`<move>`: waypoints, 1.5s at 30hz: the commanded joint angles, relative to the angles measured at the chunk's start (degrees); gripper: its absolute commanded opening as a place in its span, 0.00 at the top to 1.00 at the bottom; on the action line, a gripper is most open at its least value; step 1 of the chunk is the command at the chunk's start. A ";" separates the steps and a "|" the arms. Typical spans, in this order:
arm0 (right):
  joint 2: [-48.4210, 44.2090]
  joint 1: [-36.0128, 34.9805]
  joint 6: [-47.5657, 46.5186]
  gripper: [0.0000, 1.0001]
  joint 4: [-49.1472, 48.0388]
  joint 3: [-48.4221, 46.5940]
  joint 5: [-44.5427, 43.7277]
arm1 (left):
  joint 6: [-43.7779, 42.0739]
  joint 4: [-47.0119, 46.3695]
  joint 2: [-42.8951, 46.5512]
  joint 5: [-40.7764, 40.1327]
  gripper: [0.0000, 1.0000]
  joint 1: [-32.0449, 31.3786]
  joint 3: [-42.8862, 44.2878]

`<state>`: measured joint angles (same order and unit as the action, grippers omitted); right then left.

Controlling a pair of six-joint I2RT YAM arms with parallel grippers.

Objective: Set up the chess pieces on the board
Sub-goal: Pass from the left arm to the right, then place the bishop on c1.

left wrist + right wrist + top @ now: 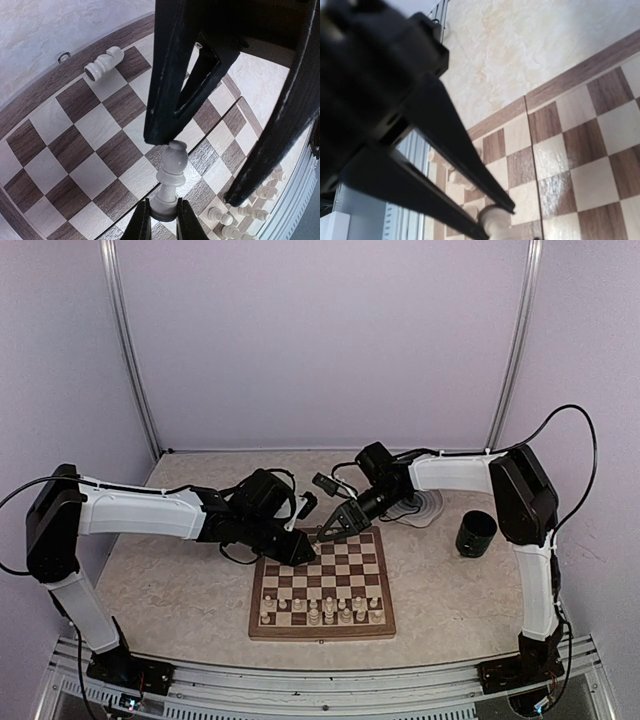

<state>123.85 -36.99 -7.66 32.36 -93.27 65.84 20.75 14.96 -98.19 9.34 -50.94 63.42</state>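
Note:
My left gripper (163,205) is shut on the base of a pale bishop-like chess piece (172,165) and holds it over the chessboard (90,135). In the top view the left gripper (307,550) meets my right gripper (325,533) over the board's (345,565) far left part. The right gripper (499,222) is open, its black fingers (165,100) astride the piece's head (495,217), one tip at the head. Another pale piece (104,62) lies on its side on a far square. Several pieces (325,610) stand on the two near rows.
A round grey-ringed plate (425,505) lies behind the right gripper. A dark cup (476,533) stands to the right of the board. The board's brown wood border (495,120) and marbled tabletop (520,55) show in the right wrist view.

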 commanded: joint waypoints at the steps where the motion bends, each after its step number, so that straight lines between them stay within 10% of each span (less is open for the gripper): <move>1: 1.46 -0.33 1.34 0.57 -1.23 -0.42 1.02 | 0.43 -2.19 1.64 1.33 0.88 -0.30 0.22; 17: 0.96 -0.41 2.30 0.67 -2.44 0.62 0.16 | 0.93 -3.73 2.50 0.51 0.88 -0.30 0.39; 27: -0.11 -0.44 0.84 0.94 -2.27 0.65 -1.46 | 1.38 -3.99 2.63 -1.30 0.77 -0.39 -0.06; 45: -11.87 -13.50 -17.60 0.99 7.65 -0.86 -35.02 | -8.09 -1.62 16.21 -14.93 0.54 12.63 -8.35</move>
<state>114.28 -44.25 -18.26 34.98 -92.62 41.30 15.55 13.61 -84.44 -1.98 -43.97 57.67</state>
